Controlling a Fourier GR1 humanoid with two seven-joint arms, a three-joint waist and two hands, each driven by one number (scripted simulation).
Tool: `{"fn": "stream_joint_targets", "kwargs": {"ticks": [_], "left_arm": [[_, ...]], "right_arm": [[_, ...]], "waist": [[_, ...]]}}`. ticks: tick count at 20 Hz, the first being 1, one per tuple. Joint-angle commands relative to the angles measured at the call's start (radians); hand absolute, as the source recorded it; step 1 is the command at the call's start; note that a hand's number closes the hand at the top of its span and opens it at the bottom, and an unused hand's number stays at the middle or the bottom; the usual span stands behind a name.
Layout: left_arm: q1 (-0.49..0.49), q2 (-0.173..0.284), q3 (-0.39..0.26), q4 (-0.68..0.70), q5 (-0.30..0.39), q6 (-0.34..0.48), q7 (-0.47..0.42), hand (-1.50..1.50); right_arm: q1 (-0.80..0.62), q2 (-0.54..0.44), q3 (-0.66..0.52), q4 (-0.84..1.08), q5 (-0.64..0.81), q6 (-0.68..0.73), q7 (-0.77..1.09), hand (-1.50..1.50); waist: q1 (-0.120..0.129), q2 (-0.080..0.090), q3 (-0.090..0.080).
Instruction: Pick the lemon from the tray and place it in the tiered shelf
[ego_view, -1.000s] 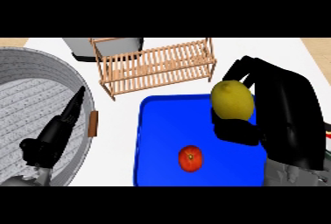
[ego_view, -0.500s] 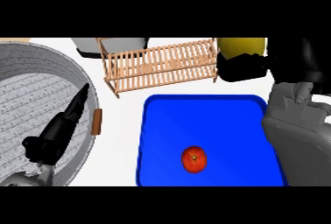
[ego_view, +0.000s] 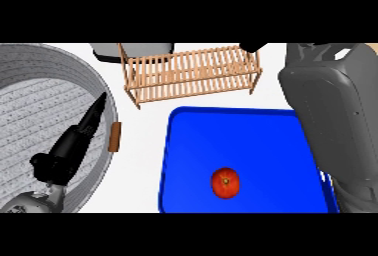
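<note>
Nothing here carries writing that I can read. The blue tray (ego_view: 244, 125), the wooden tiered shelf (ego_view: 192, 72), the big grey pot (ego_view: 44, 100) and the grey forearm (ego_view: 332, 115) all show plain surfaces, with no label, brand, number or sign on any of them.

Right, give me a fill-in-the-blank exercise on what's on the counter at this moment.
1. The small red tomato lies on a flat tray coloured ____.
2. The slatted tiered shelf is made of ____.
3. The shelf stands toward the view's ____ edge, beyond the tray.
4. The robot's black left hand shows over the large grey round ____ at the view's left.

Missing words: blue; wood; top; basin
</note>
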Motion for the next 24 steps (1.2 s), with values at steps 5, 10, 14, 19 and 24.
{"fn": "stream_joint_targets", "kwargs": {"ticks": [5,10,14,19,24], "left_arm": [[0.071,-0.03,-0.042,0.126,0.005,-0.007,0.031,0.0],[0.05,-0.022,-0.053,0.126,-0.006,-0.008,0.05,0.0],[0.052,-0.019,-0.045,0.116,0.014,-0.014,0.038,0.0],[0.04,-0.017,-0.057,0.106,0.007,-0.007,0.066,0.0],[0.011,-0.045,-0.063,0.153,0.001,0.0,0.063,0.0]], "right_arm": [[-0.097,0.023,-0.038,0.312,-0.008,-0.077,-0.115,1.5],[-0.153,0.062,-0.054,0.475,-0.022,-0.1,-0.16,1.5],[-0.125,0.189,-0.284,0.44,-0.24,-0.273,-0.146,-1.5],[-0.156,0.205,-0.392,0.494,-0.404,-0.399,-0.239,-1.5],[-0.166,0.206,-0.432,0.53,-0.459,-0.548,-0.407,-1.5]], "waist": [[0.02,0.025,-0.03],[0.031,0.03,-0.03],[0.027,0.036,-0.025],[0.042,0.03,-0.026],[0.018,0.031,-0.028]]}}
